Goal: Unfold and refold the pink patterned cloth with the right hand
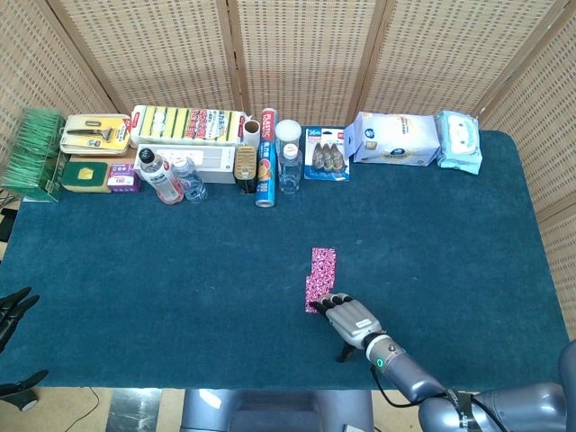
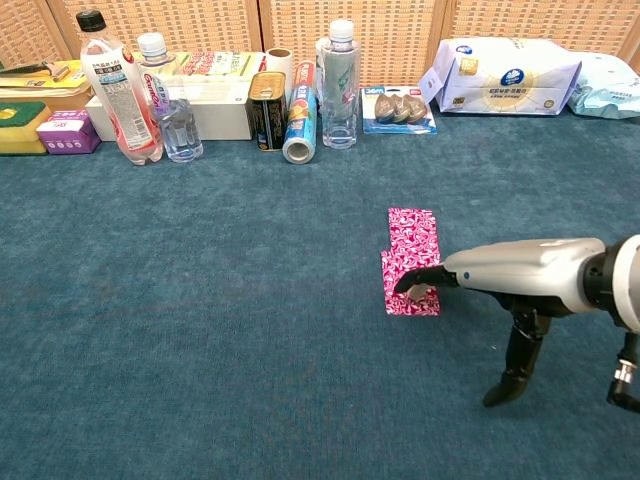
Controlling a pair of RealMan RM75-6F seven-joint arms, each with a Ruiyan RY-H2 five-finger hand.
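**Cloth Opened One Fold, Near End Touched**

The pink patterned cloth (image 1: 321,279) is laid flat on the blue table (image 1: 162,270), near the middle. It is seen as a long strip that runs away from the robot. Its near end is touched by the fingertips (image 2: 412,282) of the right hand (image 1: 351,315). The far end lies off to the side of the fingers. The left hand (image 1: 11,310) is seen far off at the table's edge; its fingers are apart.

Pink cloth (image 2: 411,254) w/ dark speckled pattern (white flecks too) on teal table (image 2: 200,330); grey right hand (image 2: 470,272).
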